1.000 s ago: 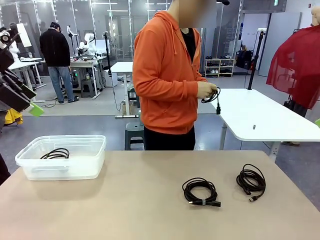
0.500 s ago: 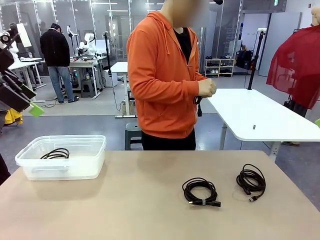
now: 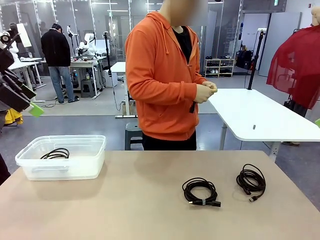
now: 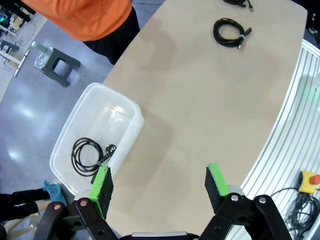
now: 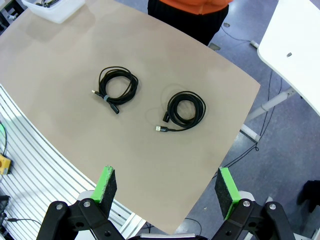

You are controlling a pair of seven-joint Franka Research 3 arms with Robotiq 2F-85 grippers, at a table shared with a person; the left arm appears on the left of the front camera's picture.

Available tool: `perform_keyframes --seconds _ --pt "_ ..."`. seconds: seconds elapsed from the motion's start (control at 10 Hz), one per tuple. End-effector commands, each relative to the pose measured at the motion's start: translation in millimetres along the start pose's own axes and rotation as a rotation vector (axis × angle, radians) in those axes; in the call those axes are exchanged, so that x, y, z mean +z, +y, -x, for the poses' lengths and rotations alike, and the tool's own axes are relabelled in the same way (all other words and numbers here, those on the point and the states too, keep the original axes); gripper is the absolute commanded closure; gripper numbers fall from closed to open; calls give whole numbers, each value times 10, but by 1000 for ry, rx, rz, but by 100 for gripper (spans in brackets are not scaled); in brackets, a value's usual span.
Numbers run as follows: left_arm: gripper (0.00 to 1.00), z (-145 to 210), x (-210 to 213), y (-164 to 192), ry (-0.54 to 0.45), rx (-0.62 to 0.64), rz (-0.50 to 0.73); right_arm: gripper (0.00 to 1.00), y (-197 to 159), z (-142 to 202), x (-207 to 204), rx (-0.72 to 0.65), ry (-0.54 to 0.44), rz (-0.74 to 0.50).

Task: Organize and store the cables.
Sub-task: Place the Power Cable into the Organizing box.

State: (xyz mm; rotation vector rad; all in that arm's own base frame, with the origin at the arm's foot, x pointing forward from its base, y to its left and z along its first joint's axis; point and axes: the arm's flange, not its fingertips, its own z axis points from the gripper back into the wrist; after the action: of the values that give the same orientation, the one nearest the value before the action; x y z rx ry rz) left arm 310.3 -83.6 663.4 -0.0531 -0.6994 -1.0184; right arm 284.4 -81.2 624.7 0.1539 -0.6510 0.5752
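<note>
Two coiled black cables lie on the tan table (image 3: 125, 200): one with a small grey tie (image 3: 201, 191) (image 5: 117, 87) (image 4: 230, 32), the other (image 3: 251, 181) (image 5: 186, 109) to its right. A third cable (image 3: 55, 154) (image 4: 87, 155) rests inside the clear plastic bin (image 3: 95, 150) (image 4: 135, 112) at the table's left. The person in the orange hoodie (image 3: 160, 75) stands at the far side with both hands (image 3: 205, 92) closed around another black cable, mostly hidden. My left gripper (image 4: 158, 172) hangs open high above the bin's side of the table. High over the right front edge, my right gripper (image 5: 166, 175) is open.
A white table (image 3: 260, 115) (image 5: 300, 35) stands behind on the right, a grey stool (image 4: 60, 65) behind the table near the person. Ribbed white panels (image 5: 30, 150) and a yellow stop-button box (image 4: 307, 182) lie along the robot's side. One green pad (image 3: 36, 110) shows at the left edge.
The person has drawn the cable that dangled from one hand in against the body and now holds it with both hands. Both grippers stay still and open.
</note>
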Motion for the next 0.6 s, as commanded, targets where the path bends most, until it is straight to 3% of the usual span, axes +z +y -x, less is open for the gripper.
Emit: perform_keyframes --seconds 0.0,0.5 --pt "7 -9 -2 -2 9 14 -7 0 -1 16 6 3 0 1" --pt "7 -9 -2 -2 9 14 -7 0 -1 16 6 3 0 1"
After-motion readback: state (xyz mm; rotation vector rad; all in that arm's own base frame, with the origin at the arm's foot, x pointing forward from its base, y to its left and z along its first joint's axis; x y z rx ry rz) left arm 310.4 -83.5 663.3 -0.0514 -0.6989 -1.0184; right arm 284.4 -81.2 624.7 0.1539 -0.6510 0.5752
